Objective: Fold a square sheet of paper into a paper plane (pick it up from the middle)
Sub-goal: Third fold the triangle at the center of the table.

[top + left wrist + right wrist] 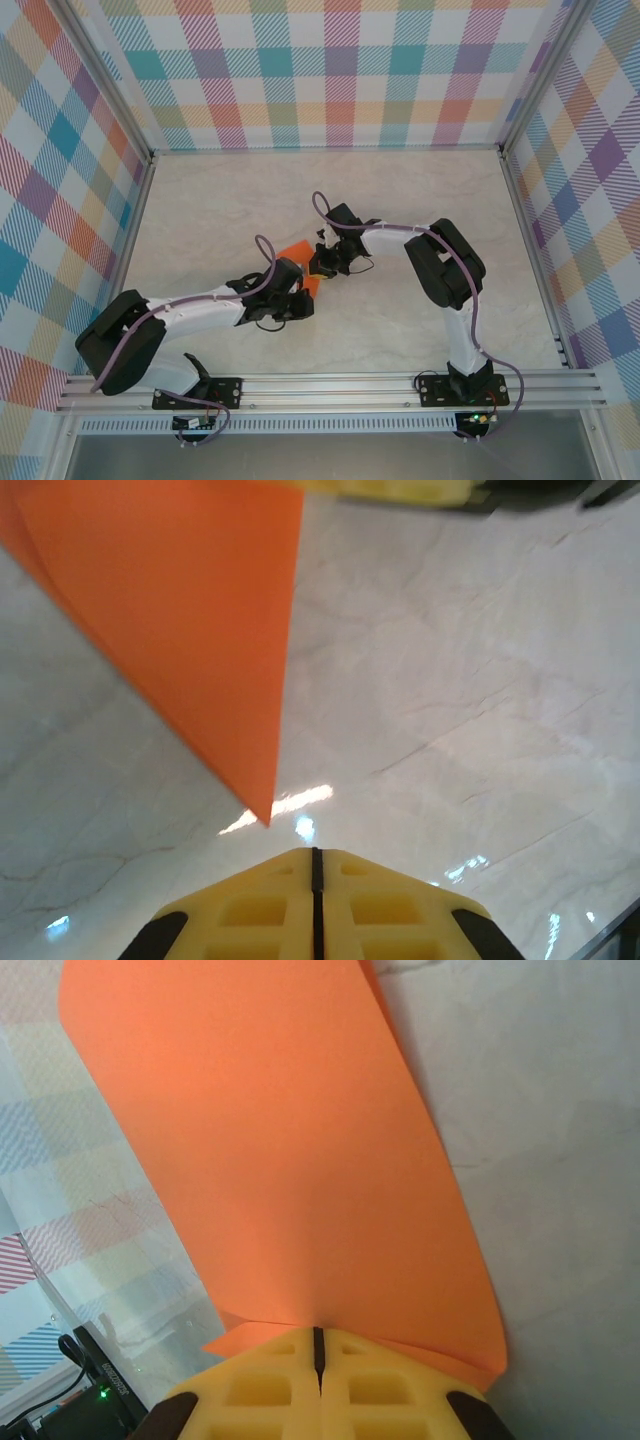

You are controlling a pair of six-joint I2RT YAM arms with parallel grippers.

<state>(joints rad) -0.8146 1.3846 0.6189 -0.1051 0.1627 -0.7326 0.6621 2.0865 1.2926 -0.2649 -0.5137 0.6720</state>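
Overhead: both arms meet over the middle of the table, with the folded orange paper between them.
Left wrist: left claw pressed together, apparently empty; the paper's sharp tip hangs just beyond it, not touching.
Right wrist: right claw pinching the paper's near edge.
Recommendation: keep the right claw steady, and open the left one before it takes the tip.

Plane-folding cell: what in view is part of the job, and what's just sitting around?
Job:
- orange paper, pinched in the shut right gripper
- left gripper, shut, near the paper's pointed tip, not gripping it

Not the job (fixtures):
- table
- plaid walls
- aluminium frame
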